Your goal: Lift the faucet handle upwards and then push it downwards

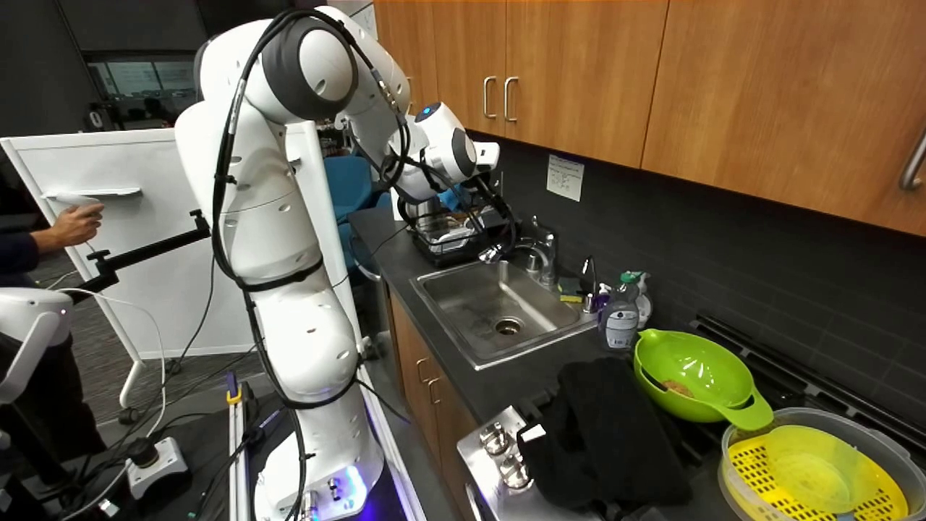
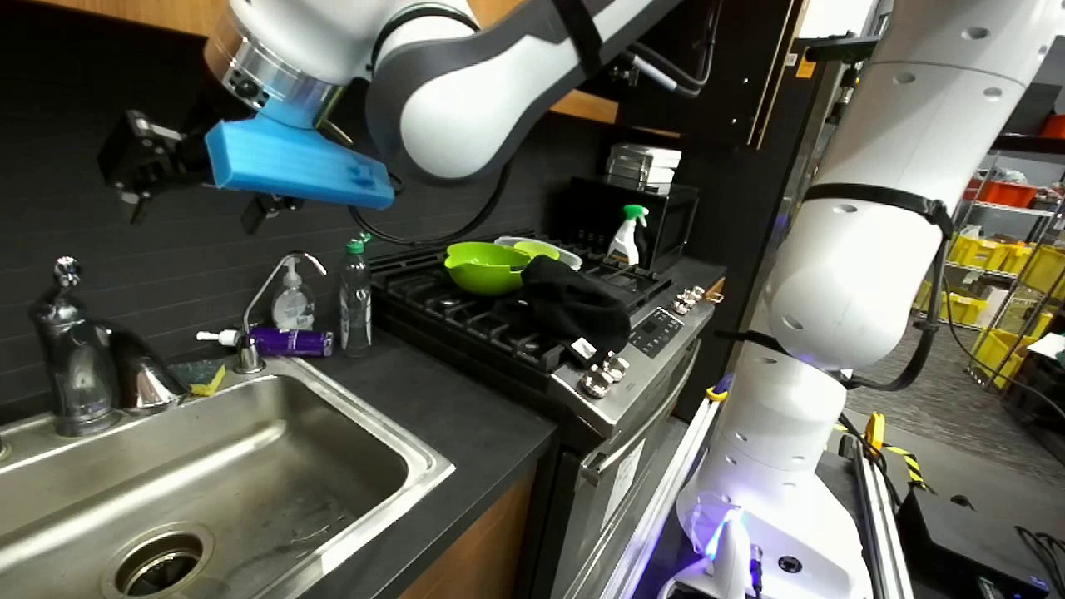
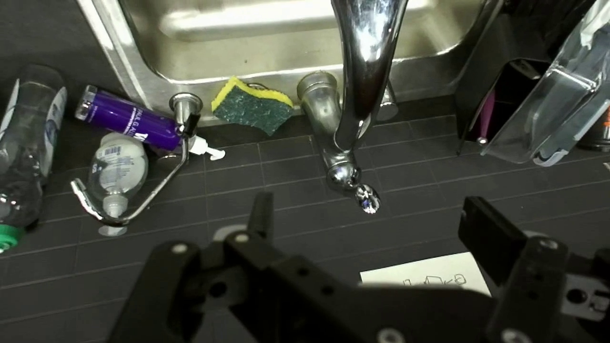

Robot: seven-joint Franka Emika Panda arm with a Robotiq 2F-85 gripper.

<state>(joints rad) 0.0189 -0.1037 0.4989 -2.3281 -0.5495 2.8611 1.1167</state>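
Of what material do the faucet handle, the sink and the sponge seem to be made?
Faucet handle: probably chromed metal, glossy, with sharp bright reflections.
Sink: seemingly stainless steel, satin, with soft highlights.
Sponge: likely yellow foam backed with green scouring fibre, matt and rough-looking.

The faucet handle (image 2: 66,272) is a short, slim lever of shiny silver metal, ending in a rounded tip that catches bright glints. In an exterior view it points upward, close to upright, its tip the topmost part with a narrow neck beneath. In both exterior views it sits higher than the spout (image 2: 150,374). In the wrist view it lies just beyond the root of the spout, on the end away from the spout's long curve, its tip set at a slant to the spout's line. Whether the lever is at the top or the bottom of its travel cannot be told.
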